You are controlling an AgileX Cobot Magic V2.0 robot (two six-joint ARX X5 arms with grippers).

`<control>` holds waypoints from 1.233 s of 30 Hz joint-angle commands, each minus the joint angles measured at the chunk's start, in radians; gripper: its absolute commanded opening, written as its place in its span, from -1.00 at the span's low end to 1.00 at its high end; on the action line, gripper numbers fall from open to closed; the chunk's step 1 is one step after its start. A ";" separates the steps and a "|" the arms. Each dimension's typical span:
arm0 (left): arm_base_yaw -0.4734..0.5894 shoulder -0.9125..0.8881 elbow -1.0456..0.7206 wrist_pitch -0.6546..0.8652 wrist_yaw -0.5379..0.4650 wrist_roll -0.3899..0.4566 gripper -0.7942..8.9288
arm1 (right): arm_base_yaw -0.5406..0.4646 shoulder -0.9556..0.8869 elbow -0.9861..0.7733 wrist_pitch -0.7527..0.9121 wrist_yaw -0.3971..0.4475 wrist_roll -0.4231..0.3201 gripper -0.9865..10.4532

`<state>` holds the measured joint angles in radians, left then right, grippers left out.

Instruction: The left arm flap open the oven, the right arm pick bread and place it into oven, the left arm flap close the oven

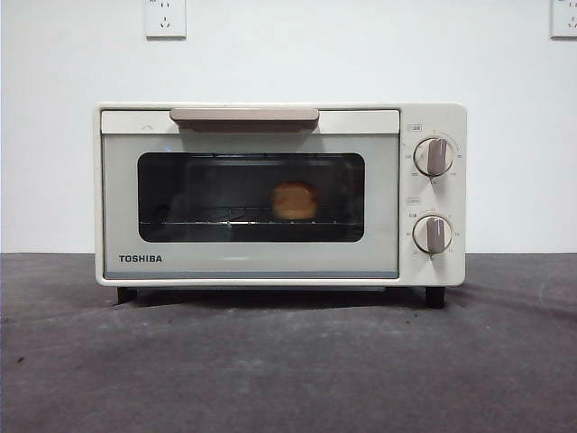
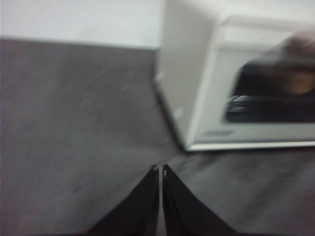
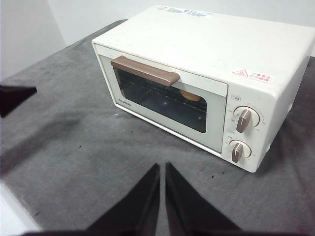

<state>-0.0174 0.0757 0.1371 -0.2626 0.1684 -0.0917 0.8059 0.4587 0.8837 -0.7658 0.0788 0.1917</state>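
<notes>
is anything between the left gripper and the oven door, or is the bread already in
Nothing visible stands between them: only bare grey table separates the left gripper, jaws together, from the oven. The bread already sits on the rack behind the closed door. The right gripper hangs above the table in front of the oven, empty.

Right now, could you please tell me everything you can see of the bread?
The bread is a small, roundish-blocky, golden-tan piece with a matte crust, seemingly whole. It sits on the wire rack inside the oven, right of the window's centre, seen through the dark glass of the closed door. Only the rack appears to touch it. Neither gripper is near: both wrist views show the jaws closed together, empty, away from the oven over the grey table.
</notes>
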 commanded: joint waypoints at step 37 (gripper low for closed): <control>0.015 -0.072 -0.125 0.102 -0.151 0.005 -0.80 | -0.024 -0.026 0.014 0.024 0.055 0.000 -0.80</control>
<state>-0.0040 0.0036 0.0326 -0.1722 0.0223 -0.0925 0.7864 0.4431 0.8837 -0.7567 0.1158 0.1909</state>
